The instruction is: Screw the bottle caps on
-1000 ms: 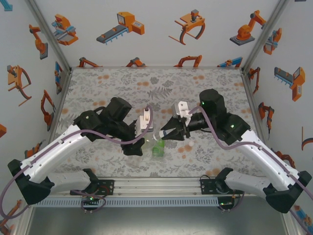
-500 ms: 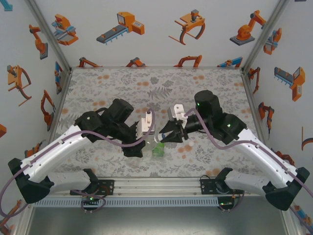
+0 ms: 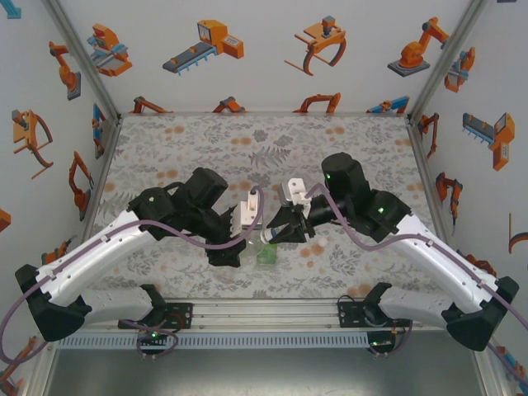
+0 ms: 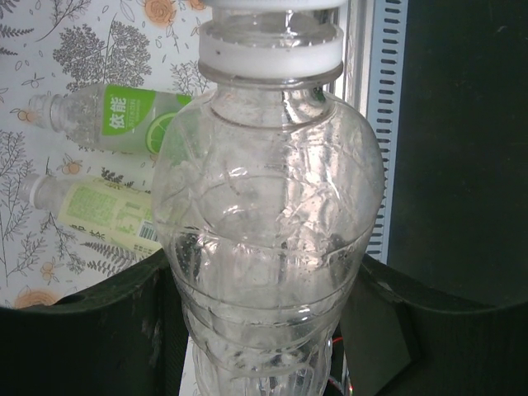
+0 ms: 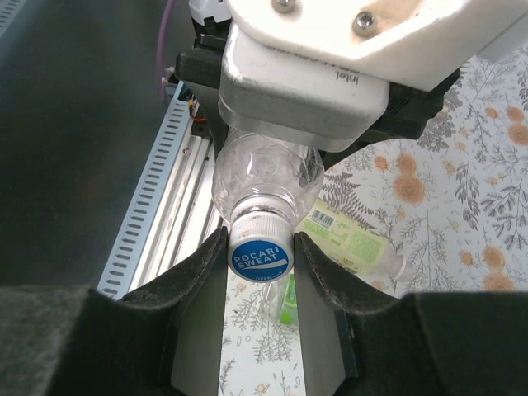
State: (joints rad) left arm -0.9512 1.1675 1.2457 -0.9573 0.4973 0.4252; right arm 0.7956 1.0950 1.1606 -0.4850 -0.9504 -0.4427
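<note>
Over the middle of the table's (image 3: pixel 206 140) near edge, two arms meet tip to tip in the overhead view, where the left gripper (image 3: pixel 235 250) and right gripper (image 3: pixel 272 234) crowd together and little of what they carry can be made out; only a patch of green (image 3: pixel 266 254) shows on the table beneath them.

The left wrist view supplies the body of the clear bottle (image 4: pixel 268 223), unlabelled and empty, with a white ring (image 4: pixel 272 62) at its neck; the left gripper (image 4: pixel 264 338) is clamped on its lower part, one dark finger (image 4: pixel 82 330) on each side. Behind it two more bottles lie on their sides on the table, just beside each other: one with a bright green label (image 4: pixel 124 111), one with a pale yellow-green label (image 4: pixel 99 210).

The right wrist view supplies the other end: a blue cap (image 5: pixel 260 257) printed POCARI SWEAT sits on the mouth of the clear bottle (image 5: pixel 264 177); the right gripper (image 5: pixel 260 276) is closed on that cap, its fingers (image 5: pixel 194 280) pressing both sides; how far the cap is threaded cannot be told. The pale-labelled bottle (image 5: pixel 346 239) lies past it, out on the patterned table.
</note>
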